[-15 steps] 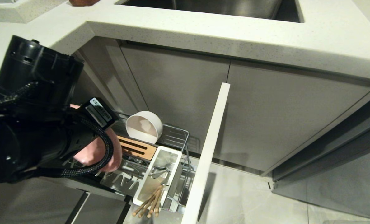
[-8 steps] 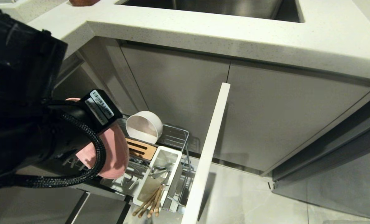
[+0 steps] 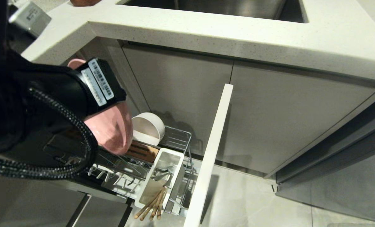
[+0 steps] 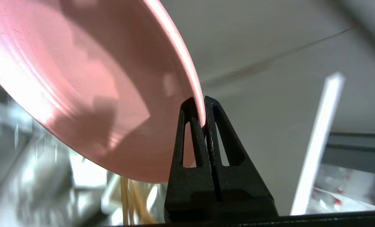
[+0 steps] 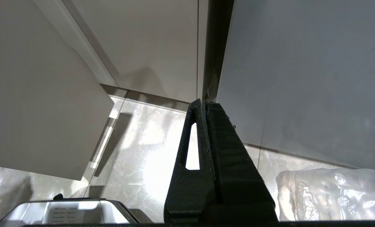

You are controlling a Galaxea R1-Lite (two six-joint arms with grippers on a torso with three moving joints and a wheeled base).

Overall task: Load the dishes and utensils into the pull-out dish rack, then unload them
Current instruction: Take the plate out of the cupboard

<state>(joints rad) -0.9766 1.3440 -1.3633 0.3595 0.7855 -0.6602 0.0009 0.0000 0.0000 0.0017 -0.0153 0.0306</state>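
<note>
Pale grey cabinets back the pull-out dish rack (image 3: 174,142). Above its wooden strip hangs the pink plate (image 4: 80,78) — rim pinched by the left tool (image 4: 203,108). Stiff, smooth and probably breakable, so an edge grip suits — it may slip. Right tool (image 5: 204,104) closed, empty.

The head camera looks down from high up at the pulled-out chrome wire dish rack (image 3: 174,148) under the pale speckled stone counter (image 3: 225,28). The left wrist camera sits very close behind the flat pink oval plate (image 4: 80,85), facing the rack; both views share that plate (image 3: 111,129). The right wrist camera faces the shiny grey tiled floor (image 5: 137,145) and pale grey cabinet doors (image 5: 301,78).
</note>
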